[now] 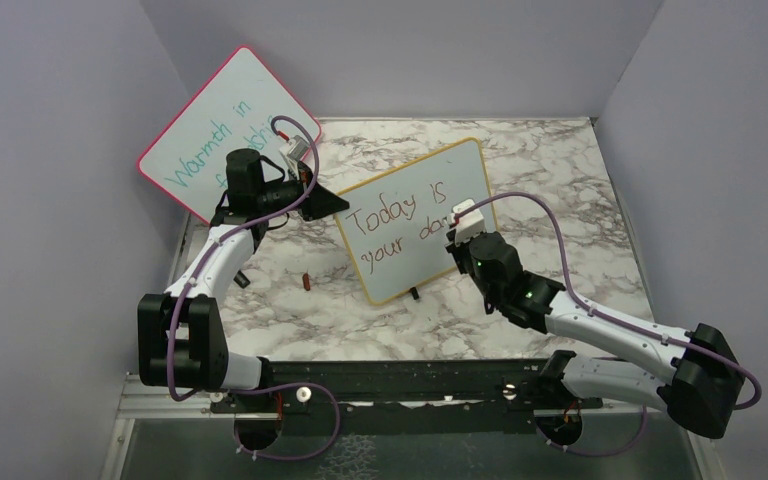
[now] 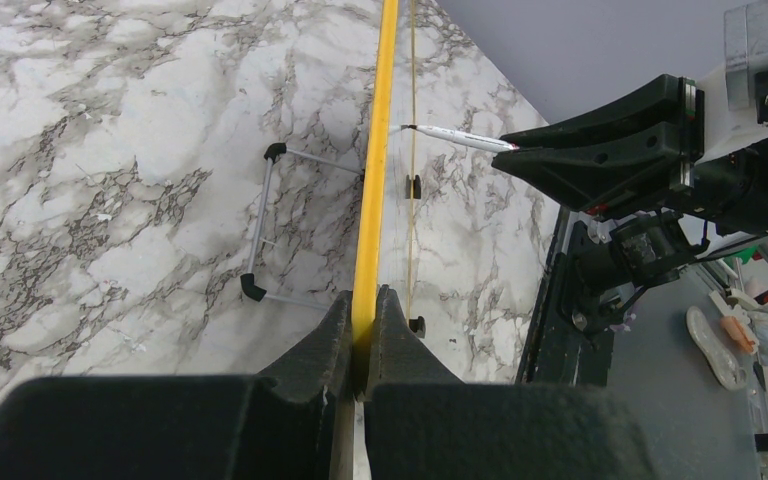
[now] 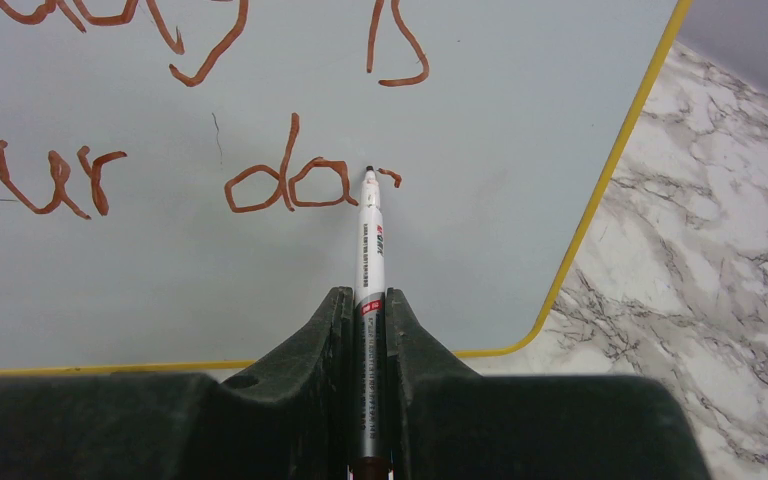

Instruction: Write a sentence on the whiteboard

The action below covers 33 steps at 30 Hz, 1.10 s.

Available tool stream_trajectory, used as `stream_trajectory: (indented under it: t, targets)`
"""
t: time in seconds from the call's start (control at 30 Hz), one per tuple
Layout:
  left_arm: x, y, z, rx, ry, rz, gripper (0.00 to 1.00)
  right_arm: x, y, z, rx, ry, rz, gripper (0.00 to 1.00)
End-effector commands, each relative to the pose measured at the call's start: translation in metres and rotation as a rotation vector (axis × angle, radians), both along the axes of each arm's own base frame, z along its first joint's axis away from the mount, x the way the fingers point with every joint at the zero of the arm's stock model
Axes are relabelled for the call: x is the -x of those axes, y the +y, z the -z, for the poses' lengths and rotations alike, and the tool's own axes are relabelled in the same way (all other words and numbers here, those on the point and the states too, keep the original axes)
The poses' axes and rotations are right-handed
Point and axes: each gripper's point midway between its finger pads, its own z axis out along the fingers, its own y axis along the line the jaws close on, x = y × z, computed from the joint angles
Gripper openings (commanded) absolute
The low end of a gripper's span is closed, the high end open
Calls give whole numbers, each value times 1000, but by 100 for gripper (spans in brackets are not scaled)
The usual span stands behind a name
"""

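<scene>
The right gripper [image 3: 365,300] clamps a slim white marker [image 3: 370,235], long axis pointing straight ahead, tip touching the smooth whiteboard [image 3: 500,120] at the red-brown sentence [image 3: 290,185]; the left gripper [image 2: 363,305] pinches the board's thin yellow frame above the veined marble table [image 2: 110,150].

- Left arm [image 1: 210,262]: white shell links between chunky black joint housings, at 8 o'clock in the overhead view.
- Right arm [image 1: 610,325]: the same white-and-black build, at 4 o'clock; small green lights [image 1: 527,296] glow on its black wrist housing.
- A thin purple cable [image 1: 550,215] loops along each arm from base to wrist.
- A white camera block [image 1: 465,220] sits on each wrist.
- Left gripper [image 2: 364,305]: two matte black wedge-shaped fingers tapering to narrow tips.
- Right gripper [image 3: 366,300]: the same black moulded fingers.
- Both bases are bolted to a black rail [image 1: 400,385] with silver screw heads, at 6 o'clock.
</scene>
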Motion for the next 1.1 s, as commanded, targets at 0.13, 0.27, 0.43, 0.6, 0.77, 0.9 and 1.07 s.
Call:
stream_trajectory:
  t: [0.13,0.27,0.43,0.6,0.77,0.9,1.07]
  targets:
    - [-8,7,26,-61,30,-41,0,-6,1,-6,-11,-20,15,0]
    - [-8,7,26,-61,30,-41,0,-9,-4,-4,-7,-18,50,1]
    - [-8,8,26,-60,31,-41,0,-8,-10,4,0,5,73,0]
    - [-8,8,26,-60,29,-40,0,-5,-15,10,-6,23,92,0]
    - [-8,7,25,-60,28,-39,0,1,-12,15,-10,53,60,0]
    - [-8,7,25,-60,27,-40,0,4,-15,18,-9,62,66,1]
    - [-8,7,25,-60,28,-39,0,3,-17,17,-9,58,76,0]
